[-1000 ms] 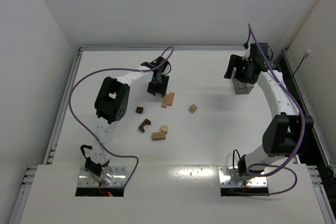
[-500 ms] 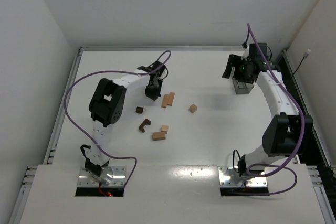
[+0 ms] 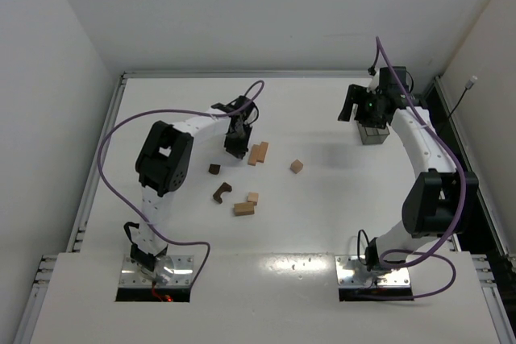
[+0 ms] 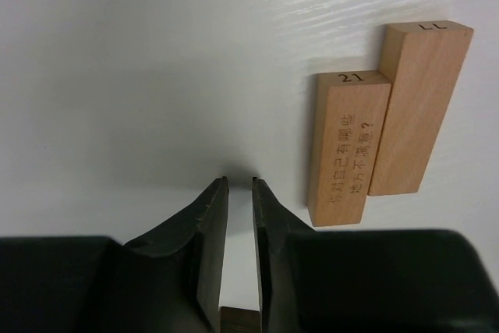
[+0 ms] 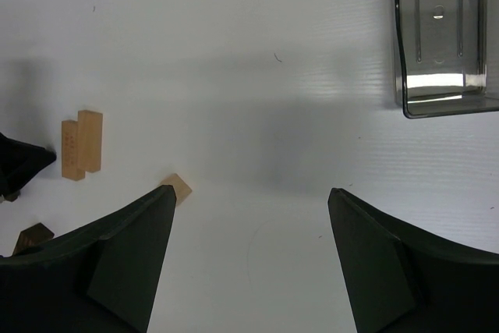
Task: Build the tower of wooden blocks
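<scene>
My left gripper [image 3: 233,149] [image 4: 238,181] points down at the table just left of two light tan bars [image 3: 258,152] [image 4: 347,146] that lie side by side. Its jaws stand almost together, and nothing is held between them. A tan cube [image 3: 297,166] [image 5: 178,187], a dark cube [image 3: 214,169], a dark notched piece [image 3: 222,192] and two more tan blocks [image 3: 246,205] lie loose on the table. My right gripper [image 3: 353,107] [image 5: 251,193] hovers wide open and empty at the far right.
A dark translucent bin [image 3: 372,132] [image 5: 444,37] stands beside my right gripper at the far right. White walls close the table at the back and on the left.
My left gripper has shifted a little nearer, to just beside the tan bars, and looks narrower. My right gripper has moved slightly left. The loose blocks have not moved.
</scene>
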Controlling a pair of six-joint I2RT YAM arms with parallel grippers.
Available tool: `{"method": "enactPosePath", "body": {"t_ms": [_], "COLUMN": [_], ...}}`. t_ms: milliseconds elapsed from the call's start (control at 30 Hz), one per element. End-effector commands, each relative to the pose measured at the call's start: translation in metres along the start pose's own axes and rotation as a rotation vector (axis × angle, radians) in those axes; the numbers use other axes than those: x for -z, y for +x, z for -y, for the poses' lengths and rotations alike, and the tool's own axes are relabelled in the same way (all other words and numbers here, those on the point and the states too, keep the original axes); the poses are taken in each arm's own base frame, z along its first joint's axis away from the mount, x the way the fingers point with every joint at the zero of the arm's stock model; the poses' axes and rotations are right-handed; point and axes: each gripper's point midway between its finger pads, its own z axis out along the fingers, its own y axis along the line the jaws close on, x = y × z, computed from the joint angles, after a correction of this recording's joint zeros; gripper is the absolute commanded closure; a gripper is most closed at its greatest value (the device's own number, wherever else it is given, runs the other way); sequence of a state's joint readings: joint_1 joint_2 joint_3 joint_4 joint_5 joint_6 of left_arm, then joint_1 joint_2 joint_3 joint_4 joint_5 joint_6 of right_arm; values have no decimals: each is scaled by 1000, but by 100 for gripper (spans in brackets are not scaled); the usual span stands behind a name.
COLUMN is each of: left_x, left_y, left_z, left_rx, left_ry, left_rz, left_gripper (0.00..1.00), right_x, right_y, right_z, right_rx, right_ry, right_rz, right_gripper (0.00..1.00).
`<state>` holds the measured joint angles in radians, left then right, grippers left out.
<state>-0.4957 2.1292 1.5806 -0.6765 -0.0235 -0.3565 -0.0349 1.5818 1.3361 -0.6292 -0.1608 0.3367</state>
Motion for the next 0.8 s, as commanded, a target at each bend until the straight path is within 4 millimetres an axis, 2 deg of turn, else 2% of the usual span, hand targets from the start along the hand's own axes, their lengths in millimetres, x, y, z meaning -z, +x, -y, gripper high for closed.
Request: {"method": "enactPosePath", "body": {"t_ms": [0, 267, 433, 767], "left_x": [9, 4, 5, 9], "left_y": [3, 6, 7, 8], "left_z": [18, 23, 26, 36], "left_rx": [-28, -37, -46, -63], "left_ry": [48, 57, 75, 92], "left_rz": [-6, -18, -23, -19], "left_gripper": [84, 83, 73, 67], "right_x": [5, 5, 3, 3], "right_y": [-10, -12, -9, -9], "right_z": [-7, -7, -6, -6], "right_rx": [1, 3, 1, 1], "right_ry": [-23, -25, -23, -23], "right_rz": [43, 52, 43, 43], "right_gripper": [24, 24, 24, 24]}}
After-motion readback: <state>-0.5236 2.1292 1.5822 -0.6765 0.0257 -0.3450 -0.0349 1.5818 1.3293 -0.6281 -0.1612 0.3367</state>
